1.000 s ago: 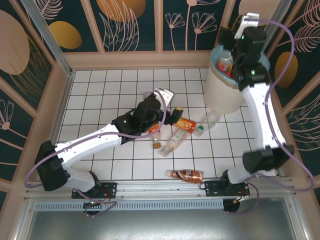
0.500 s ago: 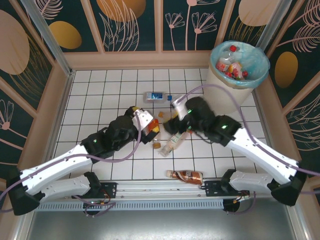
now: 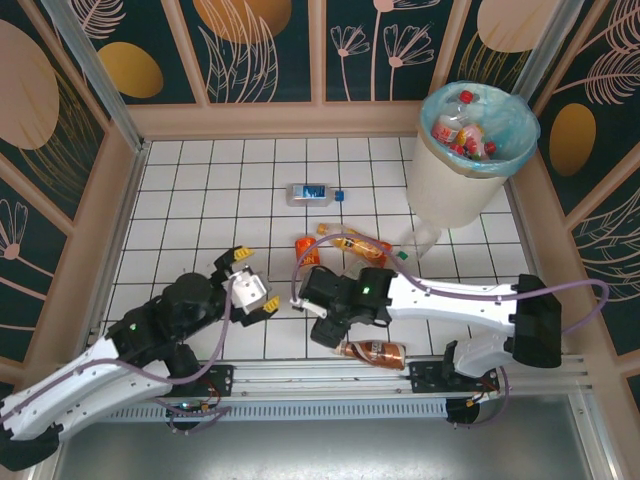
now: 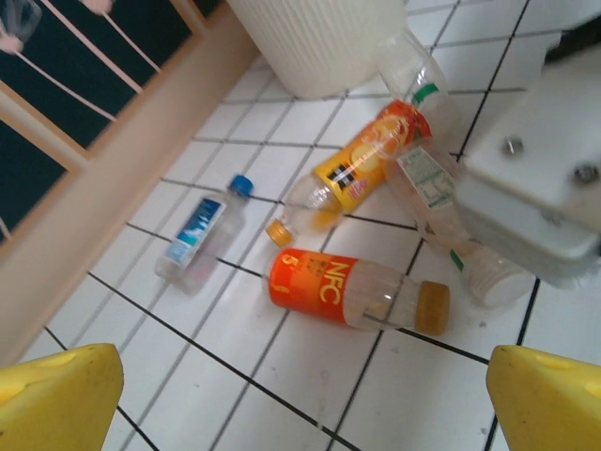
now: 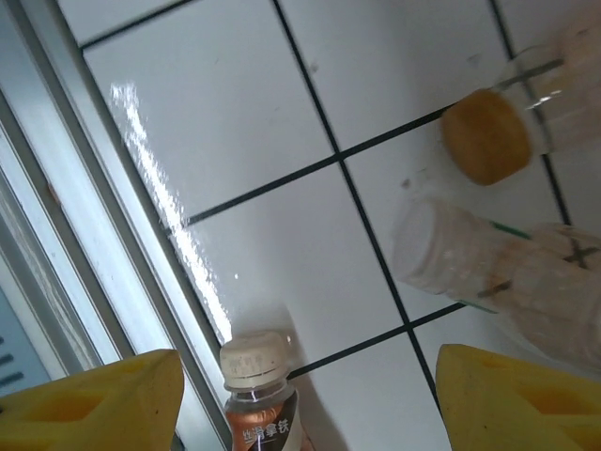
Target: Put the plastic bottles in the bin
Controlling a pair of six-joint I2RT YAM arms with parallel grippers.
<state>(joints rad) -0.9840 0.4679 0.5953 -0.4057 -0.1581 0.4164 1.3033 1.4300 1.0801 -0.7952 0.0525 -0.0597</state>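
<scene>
6 or so loose bottles out on the tiled table (image 3: 200,180), several more already down in the bin (image 3: 520,140) at the far right corner. Eyeing the brown bottle (image 3: 372,350) as the next one up: lying flat just beside the front rail (image 3: 300,374), long axis running along that rail, pale cap (image 5: 252,362) pointing toward the robot's left.

Right gripper (image 3: 328,333) parked right at that cap end, jaws apart, nothing clamped. From the right wrist, cap poking up between the 2 yellow fingertips (image 5: 89,399), closer to the rail-side one, body running off the bottom of the frame. Probably needs a nudge along the bottle's length to land on the body rather than the cap, with fingers closing across the axis, not along it. Tight against the rail too, so could easily skid.

Left gripper (image 3: 252,282) spread wide and empty, off to the left, facing the orange NFC bottle (image 4: 352,291) lying crosswise in its view, amber cap toward the right. Well apart from it though. Blue-label bottle (image 3: 308,193) way off toward the back.

Calling it for the right arm: much nearer the brown one, then a long swing over to the bin.
</scene>
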